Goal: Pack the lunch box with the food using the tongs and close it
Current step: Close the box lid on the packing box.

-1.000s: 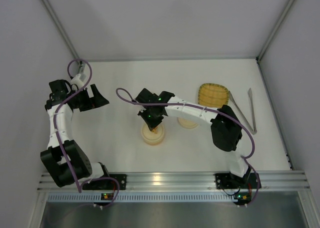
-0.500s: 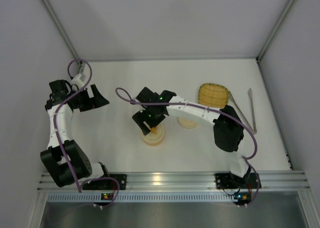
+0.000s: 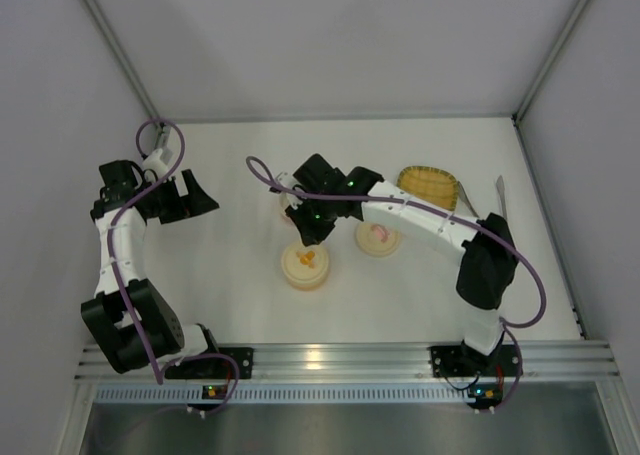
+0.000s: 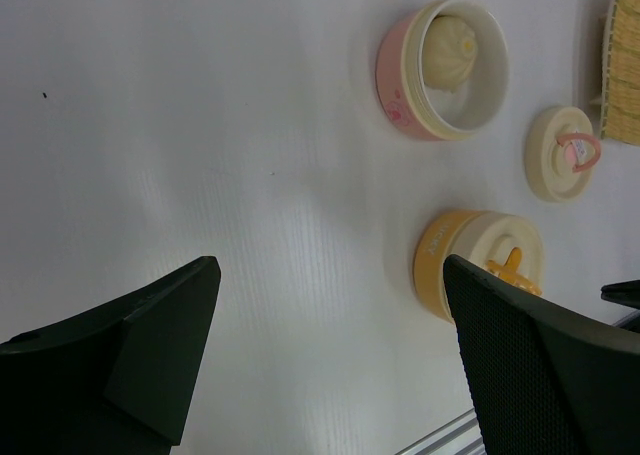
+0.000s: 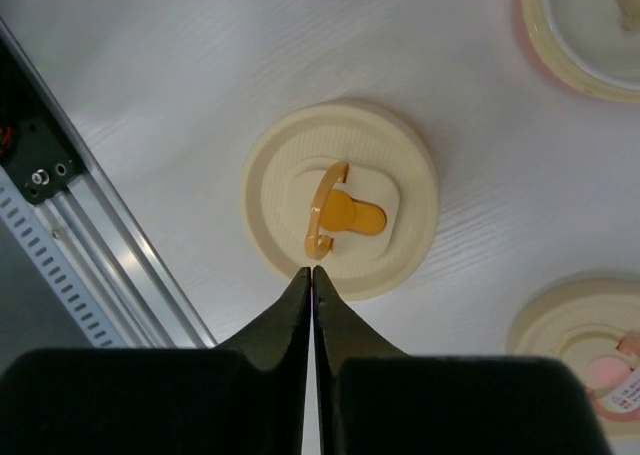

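Left gripper [image 4: 330, 267] hangs wide open with nothing in it, near the left edge of the table [image 3: 230, 300]. Toward the middle, the pink bowl [image 4: 392, 75] sits uncovered with the bun [image 4: 450, 50] inside, and the orange pot [image 4: 435, 260] nearer the front edge is already capped. Right gripper [image 5: 312, 270] is pinched shut and empty just over that pot. Next job is probably the pink lid [image 3: 378, 237]: open up, grab its loop square, and lower it flat. Tongs [image 3: 499, 190] lie by the right edge.

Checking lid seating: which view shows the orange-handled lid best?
Right wrist: the orange-handled lid sits mid-frame from above, rim and handle clear. Left wrist shows it side-on, partly hidden. Top view shows it small.
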`<control>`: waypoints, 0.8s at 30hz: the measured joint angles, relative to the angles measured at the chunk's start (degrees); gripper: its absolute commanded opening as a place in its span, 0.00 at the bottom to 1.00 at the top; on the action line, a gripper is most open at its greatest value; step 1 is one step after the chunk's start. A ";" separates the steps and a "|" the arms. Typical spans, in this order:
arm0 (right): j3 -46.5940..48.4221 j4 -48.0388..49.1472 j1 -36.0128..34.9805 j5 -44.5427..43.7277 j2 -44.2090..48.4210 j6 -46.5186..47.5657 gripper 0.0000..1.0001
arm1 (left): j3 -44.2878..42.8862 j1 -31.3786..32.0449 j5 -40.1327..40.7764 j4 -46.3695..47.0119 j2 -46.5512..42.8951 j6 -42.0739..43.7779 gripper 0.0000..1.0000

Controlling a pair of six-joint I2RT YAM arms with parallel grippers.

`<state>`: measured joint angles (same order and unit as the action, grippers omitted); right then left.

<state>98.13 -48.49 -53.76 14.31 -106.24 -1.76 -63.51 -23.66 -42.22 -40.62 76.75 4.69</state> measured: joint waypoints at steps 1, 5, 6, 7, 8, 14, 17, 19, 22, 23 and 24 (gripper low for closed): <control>-0.24 0.09 0.13 -0.52 -0.11 0.17 0.00 | 0.00 0.00 0.02 0.00 0.00 0.00 0.98; -0.22 -0.04 0.28 -3.37 -1.09 0.37 0.00 | 0.00 0.00 0.02 -0.02 0.00 0.00 0.98; -0.20 -0.07 0.26 -4.09 -1.53 0.39 0.00 | 0.00 0.00 0.02 0.00 0.00 0.00 0.98; -0.17 -0.20 0.26 -4.66 -2.08 0.52 0.00 | 0.00 0.00 0.02 0.00 0.00 0.00 0.98; -0.15 -0.37 0.24 -5.27 -2.73 0.57 0.00 | 0.00 0.00 0.02 0.00 0.00 -0.02 0.98; -0.13 -0.81 -0.28 -6.75 -6.12 0.74 0.00 | 0.00 0.00 0.02 0.00 0.00 0.00 0.98; -0.13 -0.83 -0.85 -6.71 -6.84 0.74 0.00 | 0.00 0.00 0.02 0.02 0.00 -0.02 0.98; -0.07 -0.85 -1.31 -6.49 -7.10 0.74 0.00 | 0.00 0.00 0.04 0.02 0.00 0.00 0.98; 0.81 -0.92 -2.12 -5.84 -7.80 0.74 0.00 | 0.04 0.00 0.04 0.02 0.00 0.04 0.98; 1.14 -0.90 -2.40 -5.64 -8.00 0.74 0.00 | 0.11 0.00 0.07 0.02 0.00 0.07 0.98; 1.44 -0.94 -2.67 -5.40 -8.20 0.74 0.00 | 0.20 0.00 0.07 0.02 0.00 0.11 0.98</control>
<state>99.57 -49.43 -56.42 8.91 -114.43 -1.02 -63.31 -23.66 -42.15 -40.60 76.75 4.80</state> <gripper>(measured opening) 0.003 0.984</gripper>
